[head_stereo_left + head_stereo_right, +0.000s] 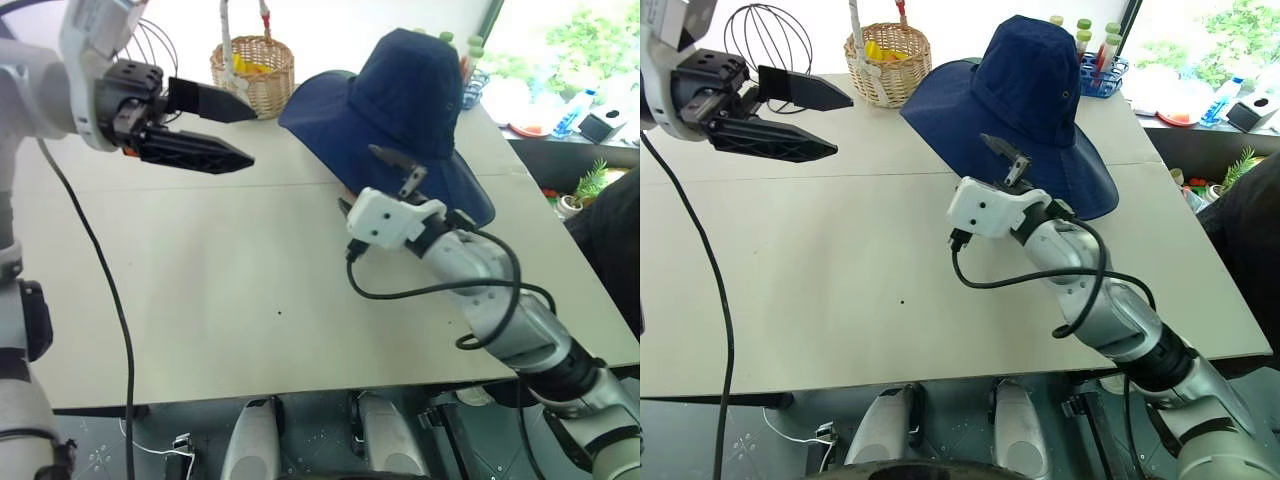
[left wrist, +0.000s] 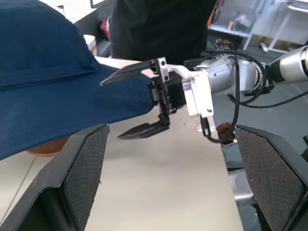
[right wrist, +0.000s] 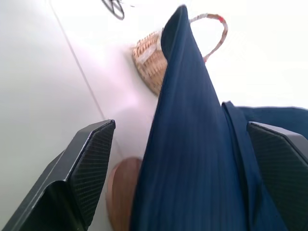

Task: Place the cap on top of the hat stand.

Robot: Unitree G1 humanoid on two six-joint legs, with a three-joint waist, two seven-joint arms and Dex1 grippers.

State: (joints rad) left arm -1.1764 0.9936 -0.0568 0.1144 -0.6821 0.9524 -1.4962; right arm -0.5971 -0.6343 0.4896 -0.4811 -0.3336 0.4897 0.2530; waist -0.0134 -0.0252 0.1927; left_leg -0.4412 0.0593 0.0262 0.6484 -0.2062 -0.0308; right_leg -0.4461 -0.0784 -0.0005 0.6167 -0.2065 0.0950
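Looking down over the table [image 1: 200,300], I see the cap [image 1: 400,110] sitting at the far right of the tabletop, its crown raised and its wide brim drooping around it. In the right wrist view a brown rounded piece of the hat stand [image 3: 122,192] shows under the brim, resting on the table; I cannot see the rest of the stand beneath the fabric. My right gripper [image 1: 1005,160] sits at the near edge of the brim with its fingers spread wide, one above the brim and one below, and they are not pinched on the fabric. My left gripper [image 1: 215,130] hangs high over the left side of the table, pointing toward the cap, fingers apart and holding nothing. A wicker basket [image 1: 253,75] stands behind, just left of the cap, and a black wire head form [image 1: 770,40] sits farther left.
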